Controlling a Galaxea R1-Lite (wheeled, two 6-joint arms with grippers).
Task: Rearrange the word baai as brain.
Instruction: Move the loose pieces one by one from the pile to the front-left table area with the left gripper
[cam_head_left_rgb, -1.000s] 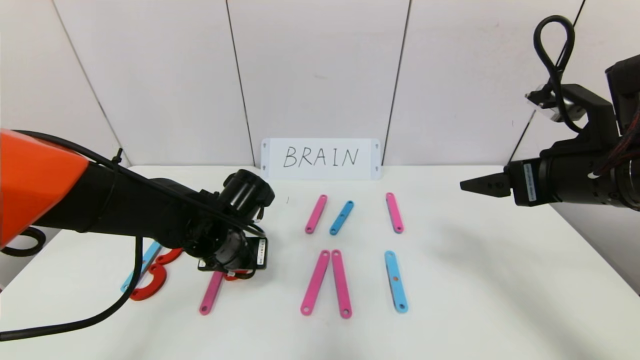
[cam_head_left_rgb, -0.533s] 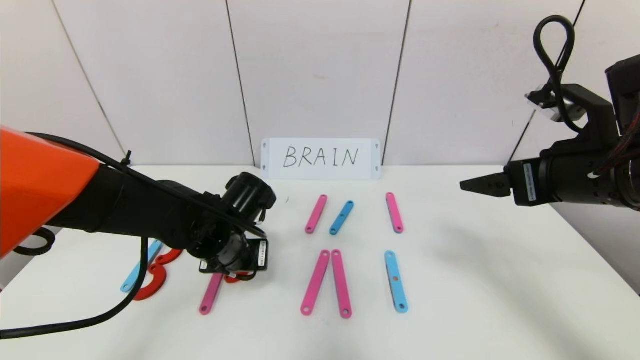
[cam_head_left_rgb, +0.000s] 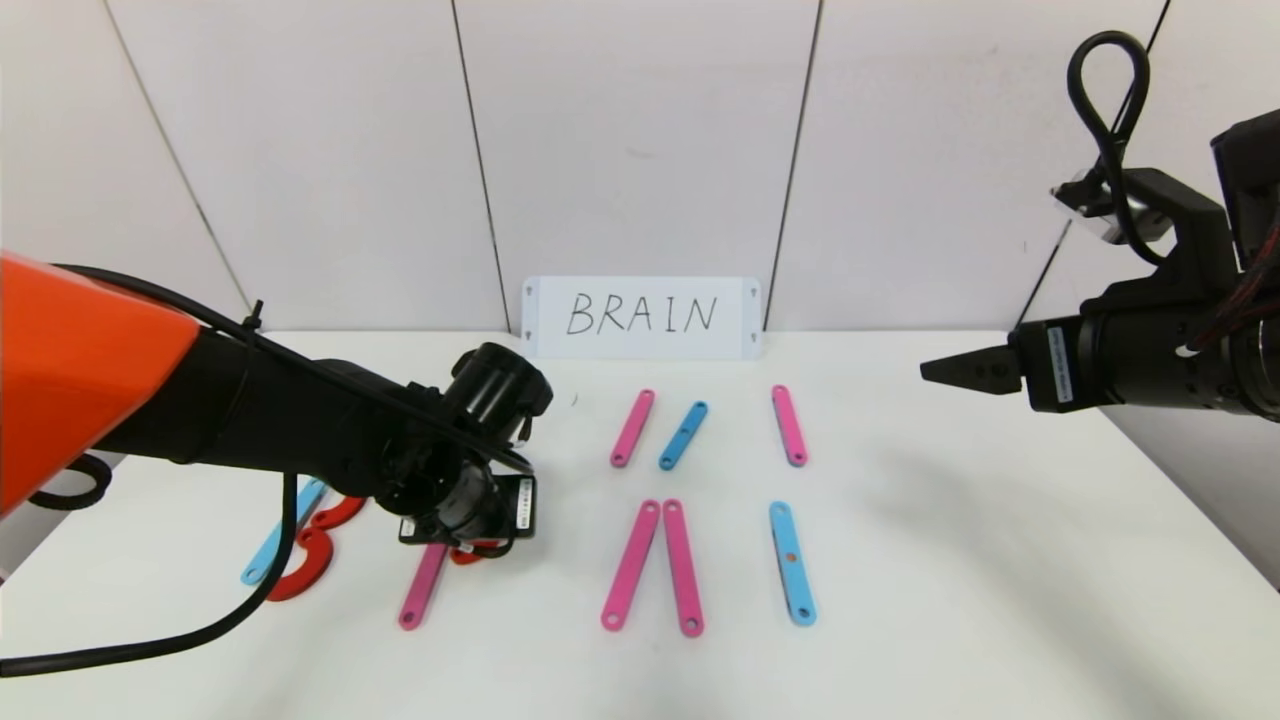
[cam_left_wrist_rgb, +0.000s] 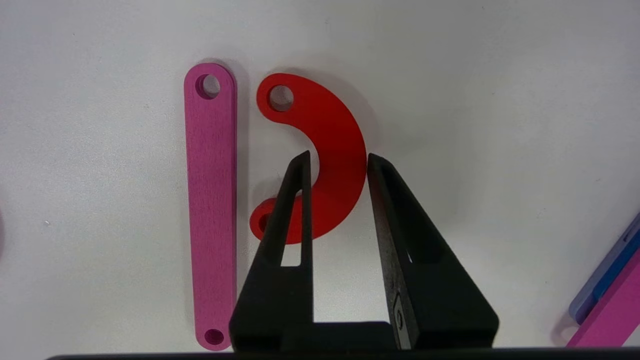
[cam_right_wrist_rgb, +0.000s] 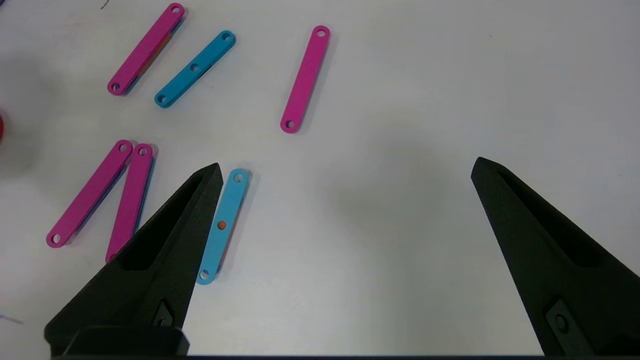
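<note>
The left gripper (cam_left_wrist_rgb: 336, 160) is lowered over the left part of the white table (cam_head_left_rgb: 1000, 560), directly above a red half-ring piece (cam_left_wrist_rgb: 325, 150). Its two fingers straddle the curved band of the piece, one on the inner edge and one on the outer edge, with a slight gap; whether they press the piece cannot be told. A pink strip (cam_left_wrist_rgb: 211, 200) lies just beside the half-ring, parallel to its open side, forming the start of a letter R.

In the head view the gripper body hides most of this half-ring (cam_head_left_rgb: 470, 552), and the pink strip (cam_head_left_rgb: 422, 588) extends toward the front edge. Farther left, a blue strip (cam_head_left_rgb: 283, 535) and two red half-rings (cam_head_left_rgb: 305, 560) form the letter B.

Near the table centre, two pink strips (cam_head_left_rgb: 652, 566) meet at their far ends in an A shape. To their right lies a single blue strip (cam_head_left_rgb: 792, 563). Behind these lie a pink strip (cam_head_left_rgb: 632, 428), a tilted blue strip (cam_head_left_rgb: 683, 435) and another pink strip (cam_head_left_rgb: 788, 425), set apart from one another.

A white card (cam_head_left_rgb: 642, 317) with handwritten BRAIN stands against the wall.

The right gripper (cam_right_wrist_rgb: 345, 167) hangs above the right side of the table, fingers spread wide, holding nothing
</note>
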